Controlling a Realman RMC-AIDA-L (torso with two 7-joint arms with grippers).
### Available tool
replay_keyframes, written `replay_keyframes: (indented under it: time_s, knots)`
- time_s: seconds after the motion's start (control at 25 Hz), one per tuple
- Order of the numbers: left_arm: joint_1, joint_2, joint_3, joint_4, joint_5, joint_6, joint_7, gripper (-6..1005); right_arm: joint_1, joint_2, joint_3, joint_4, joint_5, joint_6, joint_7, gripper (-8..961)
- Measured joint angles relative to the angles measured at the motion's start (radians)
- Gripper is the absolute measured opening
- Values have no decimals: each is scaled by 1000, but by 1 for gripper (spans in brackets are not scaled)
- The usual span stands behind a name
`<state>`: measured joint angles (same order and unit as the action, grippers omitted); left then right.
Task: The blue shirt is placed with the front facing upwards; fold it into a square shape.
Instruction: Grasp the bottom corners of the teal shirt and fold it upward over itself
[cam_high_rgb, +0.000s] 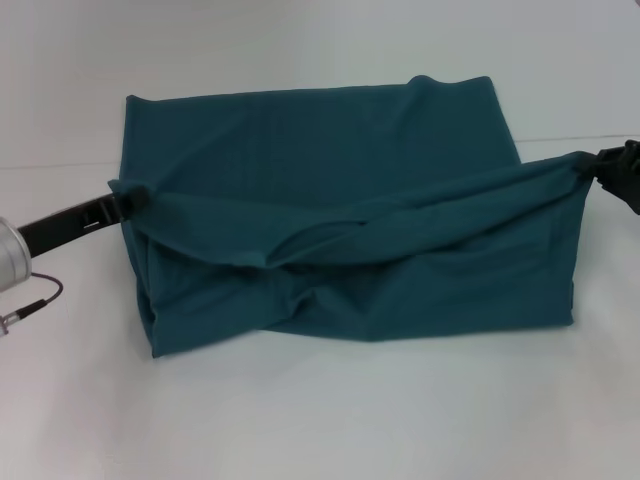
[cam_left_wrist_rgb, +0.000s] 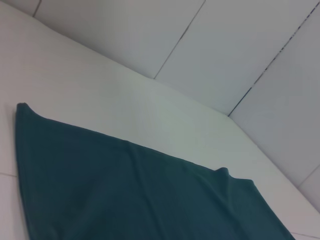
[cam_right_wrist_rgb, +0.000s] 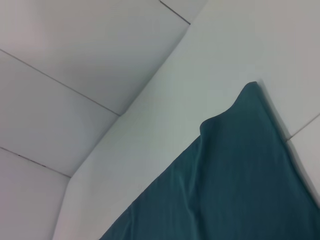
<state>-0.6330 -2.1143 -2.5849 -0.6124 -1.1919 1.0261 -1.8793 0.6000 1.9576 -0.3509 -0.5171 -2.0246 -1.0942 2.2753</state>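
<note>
The large dark teal-blue cotton T-shirt (cam_high_rgb: 330, 200) lies spread across the white surface, plain side showing, no lettering visible. Its near edge is lifted and stretched taut between its left and right ends, sagging in the middle over the flat part beneath. The far edge lies flat, with one corner slightly puckered.

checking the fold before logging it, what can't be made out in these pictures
- Left tool: head view, tips buried in the shirt edge.
- Right tool: head view, cut by the frame edge, cloth bunched over it.
- Shirt front: all views show plain teal only.
- Both wrist views show no fingers.
</note>
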Motion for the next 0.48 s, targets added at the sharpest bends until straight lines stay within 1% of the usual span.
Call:
replay_keyframes:
  time_s: [0.2, 0.36, 0.48]
  knots:
    - [-29, 13, 16, 39, 2, -53, 10, 76, 18, -1, 0, 15, 0, 39, -22, 21]
    - [-37, 15, 46, 46, 3, -100, 11, 77, 29, -4, -3, 15, -3, 57, -26, 21]
    - [-42, 14, 53, 49, 2, -122, 11, 77, 34, -2, -16, 16, -3, 82, -36, 22]
